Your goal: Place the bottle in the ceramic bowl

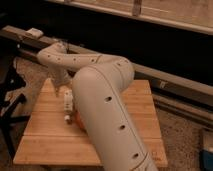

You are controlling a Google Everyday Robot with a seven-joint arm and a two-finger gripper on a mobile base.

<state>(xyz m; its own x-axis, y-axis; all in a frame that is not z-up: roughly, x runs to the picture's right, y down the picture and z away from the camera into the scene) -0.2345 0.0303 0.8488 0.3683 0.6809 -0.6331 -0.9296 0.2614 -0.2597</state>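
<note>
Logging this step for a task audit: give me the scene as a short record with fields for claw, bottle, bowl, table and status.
claw: at the end of the arm, over the table's left part, just above the bottle
bottle: whitish, stretched lengthwise below the claw, left of the bowl
ceramic bowl: orange, mostly hidden behind the arm
table: wooden slats
status: bottle appears not yet in the bowl
</note>
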